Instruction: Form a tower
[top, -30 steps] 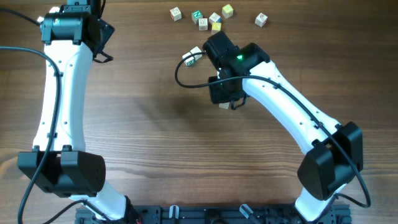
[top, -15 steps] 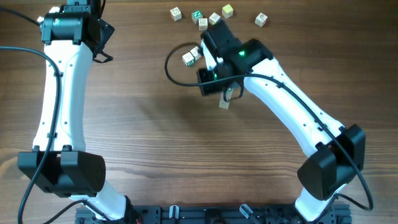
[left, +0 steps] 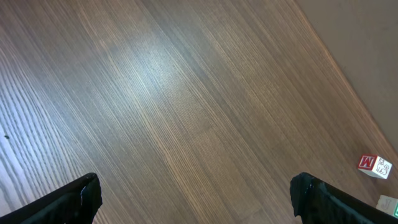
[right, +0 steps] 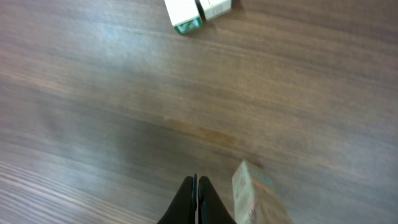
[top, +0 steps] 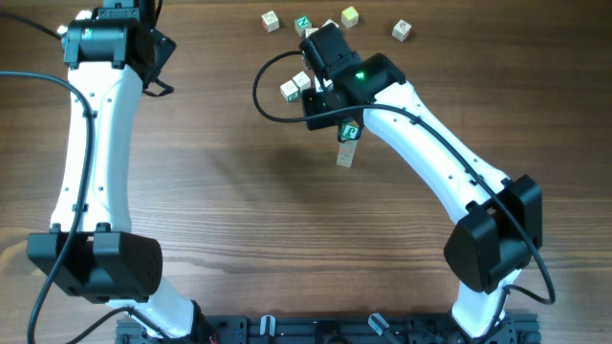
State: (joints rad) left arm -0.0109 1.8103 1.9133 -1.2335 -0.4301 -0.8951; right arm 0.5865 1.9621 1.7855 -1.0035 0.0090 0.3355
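— Wooden cubes all over, but where does the tower (top: 345, 153) stand?
— Just to the right of the right fingers (right: 196, 200), on the brown surface (top: 210, 191). In the wrist view it is a blurred pale column with a trace of blue-green on its side, rising close beside the fingertips.
— Touching them?
— I cannot tell; the blur hides whether they meet. From overhead its upper end shows a green face.
— Are those fingers grasping it?
— No. They are clenched flat against each other with nothing between them.
— What lies ahead of them?
— A pair of cubes (right: 186, 12), side by side, well beyond the fingertips and a little to the left. One has a green edge.
— And the other side?
— The left fingers (left: 71, 202) are released, spread wide over bare wood grain. Well off to their right, near the edge of the surface, sits a cube with a red M (left: 375, 165), and a second cube (left: 389, 203) just below it is cut off by the frame.
— Any more loose ones?
— A scatter of single cubes (top: 350, 15) lies farther out from the right fingers than the pair, well apart from the tower, with green and yellow faces among them.
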